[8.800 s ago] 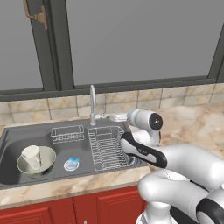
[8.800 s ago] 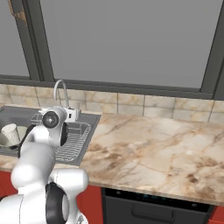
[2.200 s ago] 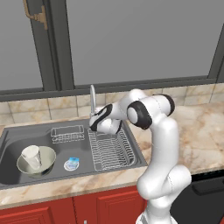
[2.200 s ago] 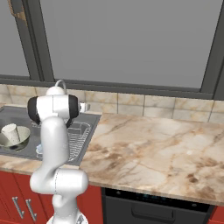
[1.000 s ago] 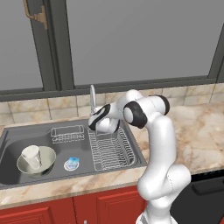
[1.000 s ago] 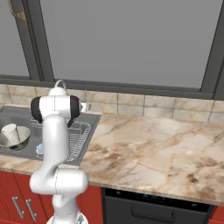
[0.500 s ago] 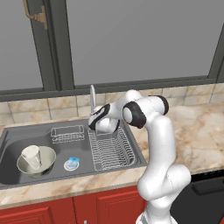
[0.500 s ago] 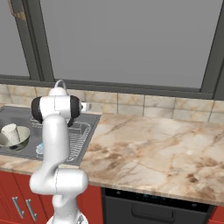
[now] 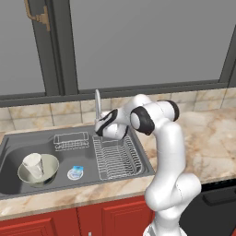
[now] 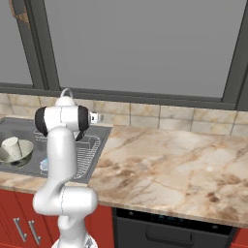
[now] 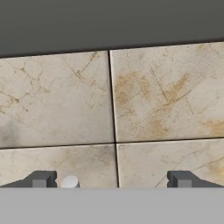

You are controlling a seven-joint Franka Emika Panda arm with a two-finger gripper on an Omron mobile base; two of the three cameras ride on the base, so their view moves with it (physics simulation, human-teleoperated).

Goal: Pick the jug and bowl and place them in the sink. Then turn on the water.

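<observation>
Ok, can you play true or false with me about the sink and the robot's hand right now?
1. The jug sits inside the bowl. True.
2. The bowl is on the marble counter. False: it rests in the sink.
3. Water is pouring from the faucet. False: no stream shows at the spout.
4. The gripper is up by the faucet, behind the wire rack. True.
5. The gripper is holding the jug. False: its fingers stand wide apart in the hand view, facing the wall tiles, with no jug between them.
</observation>
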